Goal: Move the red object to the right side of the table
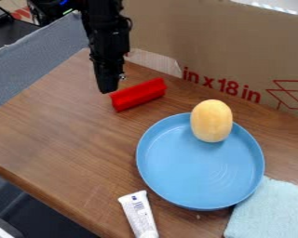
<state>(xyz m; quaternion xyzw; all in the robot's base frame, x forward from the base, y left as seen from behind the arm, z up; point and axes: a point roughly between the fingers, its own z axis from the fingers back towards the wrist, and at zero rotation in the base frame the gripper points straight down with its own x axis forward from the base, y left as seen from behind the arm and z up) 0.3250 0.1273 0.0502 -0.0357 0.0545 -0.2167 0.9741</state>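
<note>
**Hovering at the red bar: arm poised by the table's back edge**

Pointing straight down, the black gripper (107,85) hangs with its fingers clenched together and nothing between them, its tip low over the table (64,139) near the back edge, toward the left. The single camera view looks across the brown wood-grain tabletop from the front. The red object (139,94), a short bright bar, lies flat on the wood just beside the gripper's tip, on its right as seen here, angled so that its right end sits nearer the back edge. Whether the tip touches the bar's left end cannot be told from this angle.

Behind both stands a brown cardboard box (226,51) with red lettering, running along the back edge. A round blue plate (177,177) sits toward the front right, well apart from the bar, and a tan egg-shaped thing (211,121) stands upright in the plate's back part. At the front edge a white tube (138,215) lies just beside the plate's rim, and a pale blue cloth (270,214) fills the front right corner, with the plate's right rim resting over its edge.
</note>
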